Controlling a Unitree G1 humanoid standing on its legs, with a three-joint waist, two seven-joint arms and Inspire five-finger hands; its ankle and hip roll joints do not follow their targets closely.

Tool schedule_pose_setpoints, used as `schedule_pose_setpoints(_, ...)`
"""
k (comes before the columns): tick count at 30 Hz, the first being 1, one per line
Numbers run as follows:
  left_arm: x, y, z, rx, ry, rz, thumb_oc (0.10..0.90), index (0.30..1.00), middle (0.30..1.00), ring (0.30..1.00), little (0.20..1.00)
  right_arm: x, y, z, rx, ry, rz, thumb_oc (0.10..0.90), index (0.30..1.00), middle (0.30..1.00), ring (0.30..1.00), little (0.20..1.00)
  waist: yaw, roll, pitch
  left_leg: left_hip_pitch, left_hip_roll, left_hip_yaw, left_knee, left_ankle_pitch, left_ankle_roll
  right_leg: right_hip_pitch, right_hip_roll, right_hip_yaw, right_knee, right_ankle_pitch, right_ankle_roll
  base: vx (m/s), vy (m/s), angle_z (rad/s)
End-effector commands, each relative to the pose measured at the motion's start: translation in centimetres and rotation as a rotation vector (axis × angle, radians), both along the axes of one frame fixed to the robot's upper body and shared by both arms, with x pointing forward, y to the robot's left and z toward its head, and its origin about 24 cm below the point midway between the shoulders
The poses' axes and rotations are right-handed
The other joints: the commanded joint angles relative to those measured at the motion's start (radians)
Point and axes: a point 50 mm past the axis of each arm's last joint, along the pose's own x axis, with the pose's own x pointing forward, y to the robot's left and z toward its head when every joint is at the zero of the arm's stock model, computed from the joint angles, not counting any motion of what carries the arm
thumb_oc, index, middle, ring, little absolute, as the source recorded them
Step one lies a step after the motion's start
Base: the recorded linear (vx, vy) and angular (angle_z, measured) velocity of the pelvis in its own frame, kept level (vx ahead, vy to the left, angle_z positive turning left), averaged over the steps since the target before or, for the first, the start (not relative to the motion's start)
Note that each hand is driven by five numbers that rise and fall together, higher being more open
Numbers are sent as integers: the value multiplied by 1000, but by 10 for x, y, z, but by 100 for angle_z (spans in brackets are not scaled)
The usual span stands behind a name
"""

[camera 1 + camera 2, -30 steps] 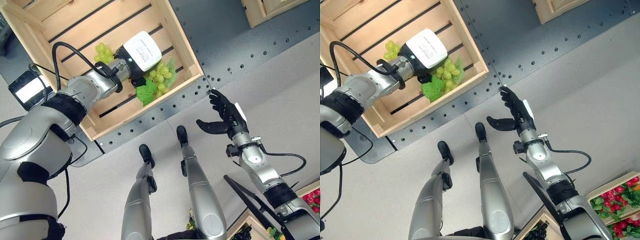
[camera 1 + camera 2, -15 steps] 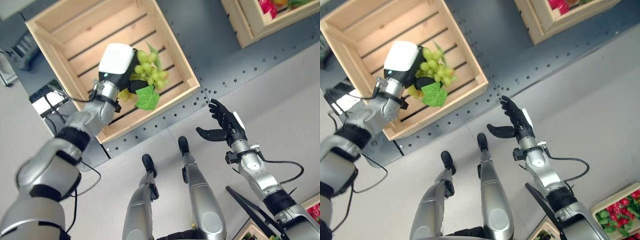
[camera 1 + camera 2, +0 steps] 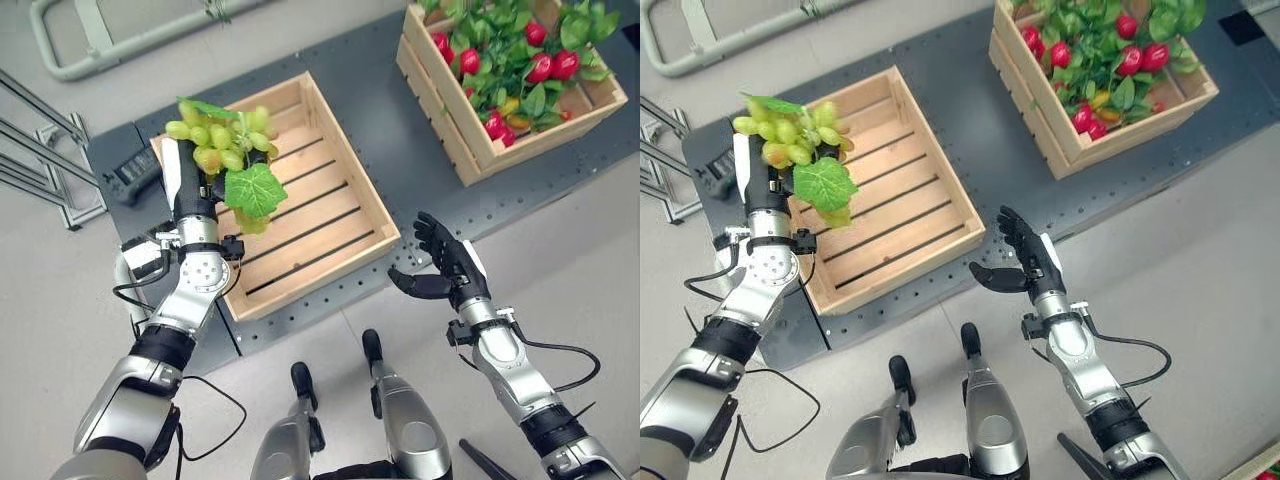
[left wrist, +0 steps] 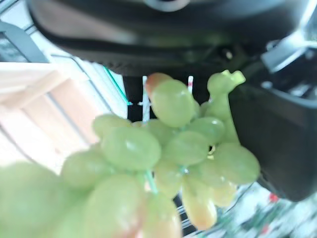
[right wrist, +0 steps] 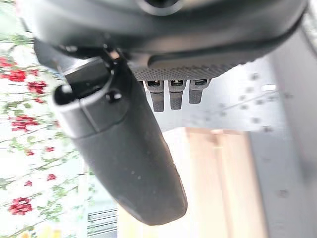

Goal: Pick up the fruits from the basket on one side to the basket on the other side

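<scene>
From my remote station I saw the left hand (image 3: 192, 185) raised with its fingers closed round a bunch of green grapes (image 3: 222, 135), the fruit and its broad green leaf (image 3: 256, 190) standing out above and beside the fingertips. The bunch hung clear above the far left corner of the slatted wooden crate (image 3: 330, 215), touching nothing but the hand. In the left wrist view the grapes (image 4: 163, 153) crowded close against the dark palm, with pale crate boards beyond them.

The right hand (image 3: 448, 270) was held apart from the crate, just off its near corner, fingers straight and spread, thumb out to the side, holding nothing. In its own wrist view the thumb (image 5: 124, 148) stood out beside short straight fingertips (image 5: 177, 94), with bare wood and grey plate past them.

Beyond the right hand's fingertips, well apart from the slatted crate, sat a second wooden crate (image 3: 440, 75) heaped with red fruit (image 3: 540, 68) and green leaves. Both crates rested on a dark perforated metal platform (image 3: 400, 130).
</scene>
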Motion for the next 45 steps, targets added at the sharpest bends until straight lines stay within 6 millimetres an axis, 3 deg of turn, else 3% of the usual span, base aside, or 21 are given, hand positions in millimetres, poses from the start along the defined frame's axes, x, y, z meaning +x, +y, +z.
schedule_pose_setpoints(1, -13, -14, 34, -141, -245, -140, 400, 300, 300, 300, 300, -14, -1, 15, -3, -108, 72, 800, 900, 900, 900, 900, 10, 35, -252, -37, 22, -26, 89, -74, -61, 46, -74, -56, 79, -97, 35, 108, -54, 5)
schedule_pose_setpoints(5, -21, -25, 34, -272, -243, -266, 400, 300, 300, 300, 300, -19, 3, 13, -4, -68, 154, 800, 900, 900, 900, 900, 19, 37, -339, 15, 31, -19, 89, -94, -58, 108, -68, -65, 59, -110, 28, 145, -100, 6)
schedule_pose_setpoints(10, -21, -28, 31, -344, -205, -361, 400, 300, 300, 300, 300, -20, 6, 20, 27, -64, 229, 800, 900, 900, 900, 900, 20, 34, -368, 48, 41, -15, 92, -107, -57, 148, -59, -64, 39, -116, 22, 23, -67, -3)
schedule_pose_setpoints(15, -17, -35, 31, -386, -149, -526, 400, 300, 300, 300, 300, -12, 7, 34, 188, -24, 361, 800, 900, 900, 900, 900, 19, 36, -388, 73, 51, -8, 79, -99, -65, 176, -55, -59, 3, -98, 22, -14, -6, -2)
schedule_pose_setpoints(20, -7, -54, 35, -344, -60, -719, 400, 300, 300, 300, 300, 4, 24, 55, 363, 5, 491, 800, 900, 900, 900, 900, 32, 41, -412, 85, 59, -15, 34, -77, -79, 198, -60, -70, -48, -71, 33, -29, 0, 1)
schedule_pose_setpoints(21, -1, -59, 41, -316, -30, -760, 400, 300, 300, 300, 300, 13, 30, 67, 387, 6, 510, 800, 900, 900, 900, 900, 38, 44, -420, 85, 59, -20, 22, -72, -81, 199, -61, -76, -54, -69, 35, -53, 7, 3)
schedule_pose_setpoints(26, 11, -69, 51, -257, 31, -865, 400, 300, 300, 300, 300, 34, 56, 98, 375, -1, 553, 800, 900, 900, 900, 900, 56, 48, -441, 84, 53, -25, 23, -78, -80, 202, -69, -91, -54, -70, 37, -26, 5, 2)
schedule_pose_setpoints(34, 21, -90, 53, -121, 125, -959, 400, 300, 300, 300, 300, 57, 89, 116, 462, 130, 608, 800, 900, 900, 900, 900, 83, 40, -472, 97, 50, -31, 24, -88, -71, 217, -70, -98, -59, -70, 35, 1, 0, 2)
schedule_pose_setpoints(39, 25, -98, 54, -80, 146, -999, 400, 300, 300, 300, 300, 66, 99, 122, 497, 193, 600, 800, 900, 900, 900, 900, 98, 33, -487, 102, 49, -37, 19, -91, -69, 222, -71, -100, -63, -68, 37, 8, -4, 6)
schedule_pose_setpoints(45, 23, -100, 63, -76, 75, -1007, 400, 300, 300, 300, 300, 69, 107, 95, 521, 381, 593, 800, 900, 900, 900, 900, 105, 27, -497, 102, 51, -39, 16, -89, -67, 222, -72, -102, -63, -67, 35, 0, 0, 0)
